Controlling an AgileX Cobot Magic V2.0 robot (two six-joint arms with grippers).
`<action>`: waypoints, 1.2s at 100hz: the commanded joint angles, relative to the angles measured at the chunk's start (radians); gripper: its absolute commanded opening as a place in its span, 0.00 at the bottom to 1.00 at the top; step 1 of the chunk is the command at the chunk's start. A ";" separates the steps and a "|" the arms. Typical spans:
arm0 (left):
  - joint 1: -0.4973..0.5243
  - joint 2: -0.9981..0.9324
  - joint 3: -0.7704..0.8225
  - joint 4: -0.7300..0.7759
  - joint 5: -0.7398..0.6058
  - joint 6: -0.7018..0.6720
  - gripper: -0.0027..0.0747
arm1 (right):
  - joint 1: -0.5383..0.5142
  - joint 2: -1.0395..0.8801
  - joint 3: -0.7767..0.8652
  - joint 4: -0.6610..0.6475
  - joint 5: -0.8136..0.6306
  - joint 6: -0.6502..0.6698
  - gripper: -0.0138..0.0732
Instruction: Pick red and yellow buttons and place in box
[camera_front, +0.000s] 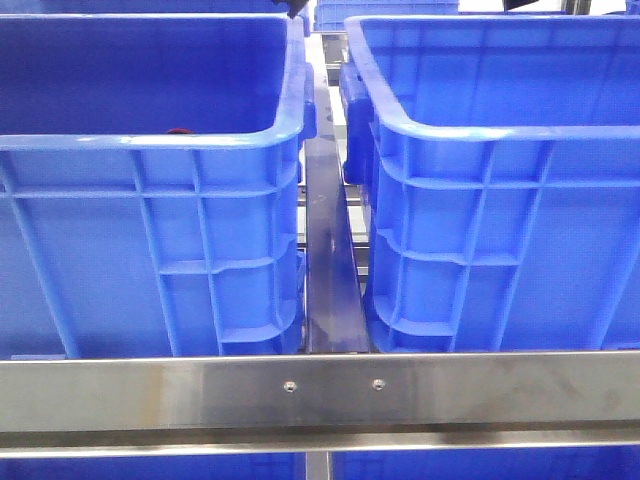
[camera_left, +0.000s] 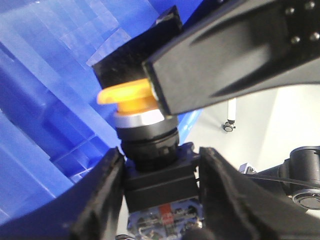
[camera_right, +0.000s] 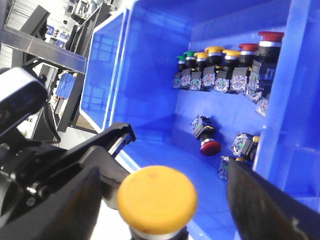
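A yellow button (camera_left: 122, 95) with a black body is held upright in my left gripper (camera_left: 160, 162), whose fingers are shut on the body. Its round yellow cap (camera_right: 157, 200) stands between the fingers of my right gripper (camera_right: 161, 172), which are spread wide and do not touch it. One right finger (camera_left: 220, 70) crosses over the cap in the left wrist view. Behind, a blue box (camera_right: 150, 75) holds a row of red, yellow and green buttons (camera_right: 220, 65) and a loose red button (camera_right: 210, 146). The front view shows two alike blue boxes, left (camera_front: 150, 140) and right (camera_front: 500, 125), and only dark bits of the grippers at the top edge.
A steel rail (camera_front: 320, 385) runs across in front of both boxes, and a dark metal bar (camera_front: 328, 250) lies in the gap between them. A small red item (camera_front: 180, 131) peeks over the left box's near rim. Shelving (camera_right: 55, 55) stands beyond the boxes.
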 joint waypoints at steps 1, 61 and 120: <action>-0.009 -0.033 -0.027 -0.068 -0.012 0.000 0.23 | 0.000 -0.029 -0.035 0.064 0.029 -0.021 0.78; -0.009 -0.033 -0.027 -0.068 -0.022 0.000 0.87 | 0.000 -0.029 -0.035 0.064 0.037 -0.024 0.41; -0.007 -0.035 -0.027 -0.066 -0.006 0.000 0.90 | -0.295 -0.035 -0.039 0.063 -0.117 -0.314 0.41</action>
